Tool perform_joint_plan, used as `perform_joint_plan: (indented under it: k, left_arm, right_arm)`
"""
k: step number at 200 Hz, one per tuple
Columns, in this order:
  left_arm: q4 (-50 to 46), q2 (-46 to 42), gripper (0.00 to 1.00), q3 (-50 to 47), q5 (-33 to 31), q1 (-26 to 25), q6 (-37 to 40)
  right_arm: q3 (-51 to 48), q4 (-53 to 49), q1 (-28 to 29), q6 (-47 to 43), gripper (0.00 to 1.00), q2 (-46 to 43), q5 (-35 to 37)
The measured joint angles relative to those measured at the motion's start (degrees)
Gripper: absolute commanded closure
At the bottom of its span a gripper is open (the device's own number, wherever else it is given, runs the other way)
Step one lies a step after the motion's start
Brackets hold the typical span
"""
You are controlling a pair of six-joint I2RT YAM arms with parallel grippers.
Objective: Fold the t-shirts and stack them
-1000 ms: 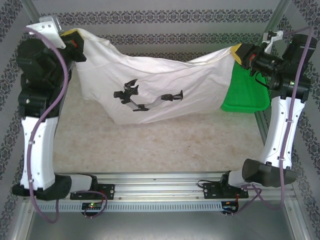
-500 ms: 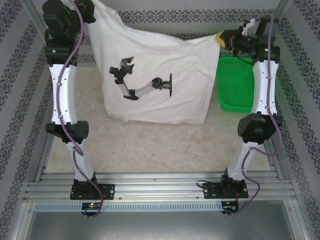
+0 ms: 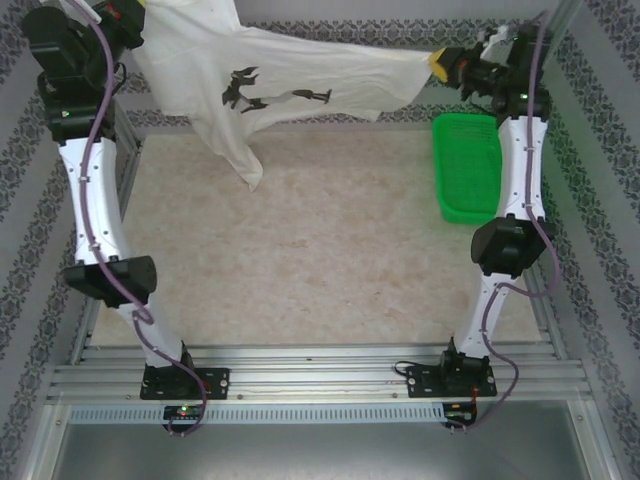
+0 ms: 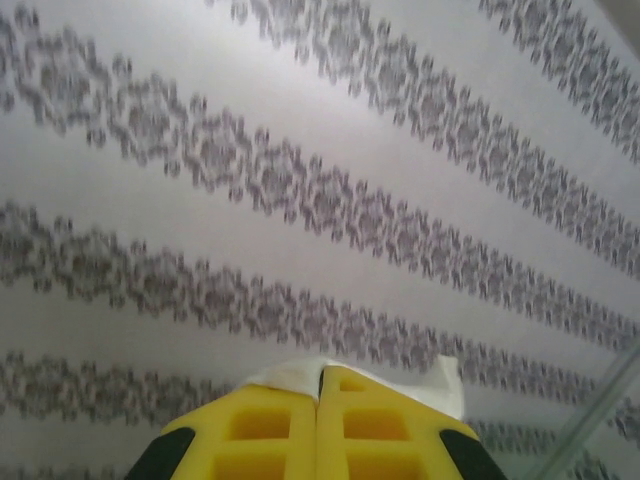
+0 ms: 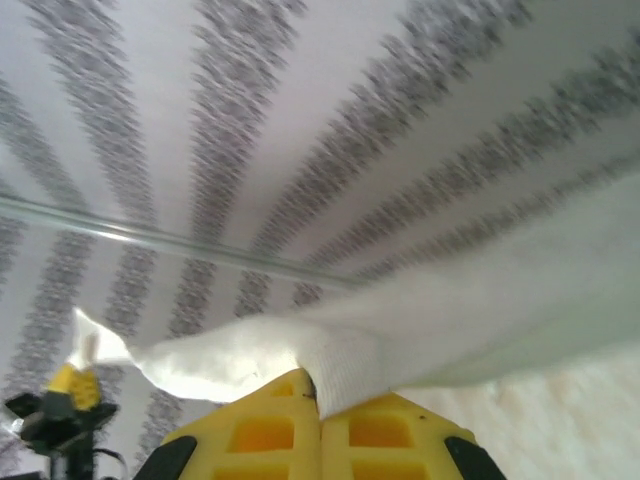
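Held high, the left tool (image 3: 132,12) and right tool (image 3: 443,66) are each pinching an edge of the t-shirt (image 3: 300,85), which is now stretching across the upper frame, clear of the desk (image 3: 320,260), probably readying it for spreading.

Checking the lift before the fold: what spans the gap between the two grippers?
The t-shirt, held up above the table from the left gripper to the right gripper, one part drooping. The top view shows it.

My left arm (image 3: 95,215), my right arm (image 3: 520,170): white link shells, black joint housings, purple cables (image 3: 84,175) tied alongside. My fingers (image 4: 258,430): yellow moulded pads, square recesses, black flanks. My bases (image 3: 185,382): black.
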Motion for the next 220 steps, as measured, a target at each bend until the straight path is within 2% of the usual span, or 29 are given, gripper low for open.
perform_joint_plan:
  k: [20, 40, 62, 84, 107, 150, 220]
  left_arm:
    - [5.62, -12.76, 1.00, -25.11, 0.31, 0.02, 0.26]
    - [10.64, -24.02, 1.00, -49.59, -0.55, 0.28, 0.37]
    - [12.94, -33.07, 1.00, -72.78, -1.86, 0.39, -0.13]
    - [12.41, -39.52, 1.00, -88.83, -2.91, 0.39, -1.20]
    - [9.42, -47.50, 1.00, -97.46, -4.66, 0.39, -1.66]
    - [1.84, -61.77, 1.00, -102.92, -10.84, 0.39, -2.29]
    - [-8.26, -68.11, 1.00, -108.56, -15.02, 0.39, -5.22]
  right_arm:
    - [-24.96, 4.00, 0.11, -4.17, 1.00, -10.03, 0.66]
    - [-43.41, 6.43, -0.15, -8.33, 0.99, -14.47, 1.70]
    - [-58.36, 6.69, -0.15, -13.29, 0.99, -15.45, 3.56]
    - [-69.70, 5.53, -0.15, -19.23, 0.99, -17.29, 5.20]
    - [-76.91, 3.91, -0.39, -22.77, 0.99, -23.58, 7.02]
    - [-85.46, 0.07, -3.34, -25.92, 0.96, -30.60, 10.97]
    - [-86.93, -5.84, -3.63, -29.97, 0.92, -30.80, 14.08]
